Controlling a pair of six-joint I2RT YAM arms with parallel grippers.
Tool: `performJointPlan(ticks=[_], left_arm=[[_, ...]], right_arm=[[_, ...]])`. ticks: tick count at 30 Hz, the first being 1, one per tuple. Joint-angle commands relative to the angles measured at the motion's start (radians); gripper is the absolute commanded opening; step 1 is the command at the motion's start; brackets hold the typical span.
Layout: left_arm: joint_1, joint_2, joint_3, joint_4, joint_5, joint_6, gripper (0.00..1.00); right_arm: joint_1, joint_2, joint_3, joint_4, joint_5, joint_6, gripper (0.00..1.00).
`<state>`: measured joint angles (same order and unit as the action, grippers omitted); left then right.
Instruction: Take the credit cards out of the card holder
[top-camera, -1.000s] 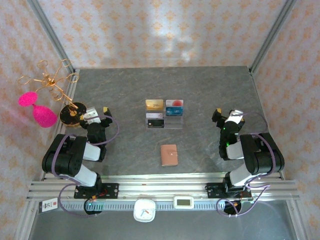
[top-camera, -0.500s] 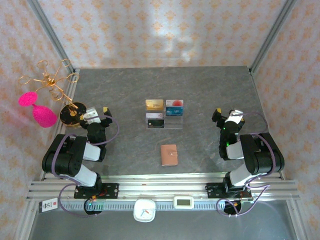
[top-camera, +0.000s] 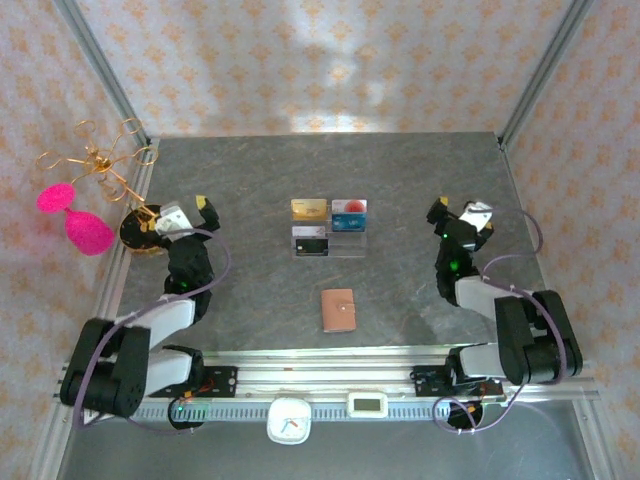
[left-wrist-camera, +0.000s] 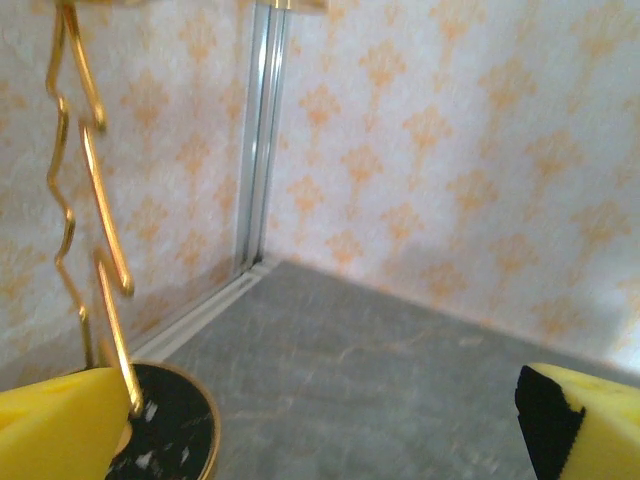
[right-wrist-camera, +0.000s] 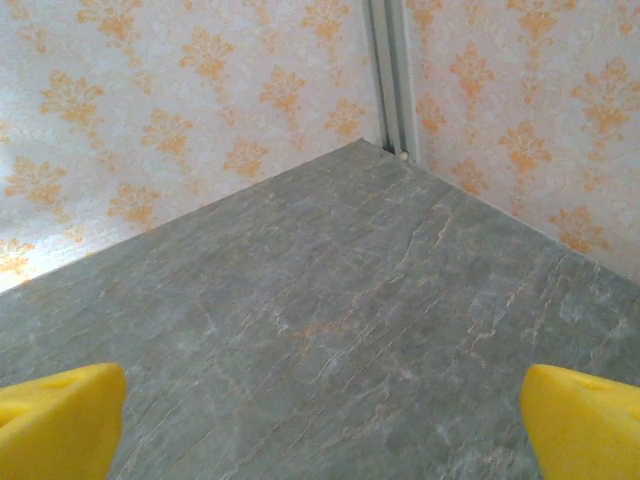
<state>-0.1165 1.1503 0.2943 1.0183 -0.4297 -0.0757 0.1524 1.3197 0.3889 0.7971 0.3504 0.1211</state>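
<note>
The card holder (top-camera: 338, 310), a pinkish-tan leather wallet, lies closed on the grey table, front centre; its inside is hidden. Behind it, credit cards (top-camera: 310, 210) in gold, blue-and-red and black stand in a clear acrylic tiered stand (top-camera: 329, 248). My left gripper (top-camera: 178, 213) is far to the left of the holder, open, with nothing between its yellow fingertips (left-wrist-camera: 60, 425). My right gripper (top-camera: 460, 214) is to the holder's right and further back, also open and empty. In the right wrist view, bare table lies between the gripper (right-wrist-camera: 322, 425) tips.
A gold wire stand on a black round base (top-camera: 140, 228) stands at the table's left edge, right beside my left fingers (left-wrist-camera: 165, 430). Two pink shapes (top-camera: 75, 215) hang beyond that edge. Patterned walls and metal corner posts (right-wrist-camera: 390, 70) close the table in.
Both arms have unfolded. Each gripper has risen and shifted slightly. Both stayed open; the card holder and cards have not moved.
</note>
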Motion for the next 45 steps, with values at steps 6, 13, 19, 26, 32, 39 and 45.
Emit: performJointPlan(ticks=[6, 13, 19, 26, 32, 39, 45], left_arm=[[-0.006, -0.25, 0.073, -0.262, 0.156, -0.259, 0.99], [0.033, -0.386, 0.168, -0.693, 0.162, -0.738, 0.99], [0.067, -0.504, 0.12, -0.686, 0.414, -0.763, 0.99], [0.038, -0.631, -0.013, -0.595, 0.553, -0.833, 0.99], [-0.105, -0.592, -0.009, -0.762, 0.672, -0.755, 0.98], [-0.228, -0.642, -0.139, -0.737, 0.67, -0.775, 0.9], [-0.303, -0.586, -0.149, -0.747, 0.658, -0.741, 0.87]], right_arm=[[0.008, -0.073, 0.122, -0.376, -0.106, 0.453, 1.0], [0.113, -0.082, 0.144, -0.492, -0.51, 0.373, 0.89], [0.304, -0.102, 0.124, -0.612, -0.67, 0.354, 0.76], [0.461, -0.113, 0.052, -0.679, -0.744, 0.418, 0.68], [0.539, -0.121, 0.024, -0.721, -0.73, 0.44, 0.63], [0.614, -0.048, 0.033, -0.688, -0.713, 0.448, 0.56], [0.679, 0.045, 0.071, -0.696, -0.67, 0.442, 0.55]])
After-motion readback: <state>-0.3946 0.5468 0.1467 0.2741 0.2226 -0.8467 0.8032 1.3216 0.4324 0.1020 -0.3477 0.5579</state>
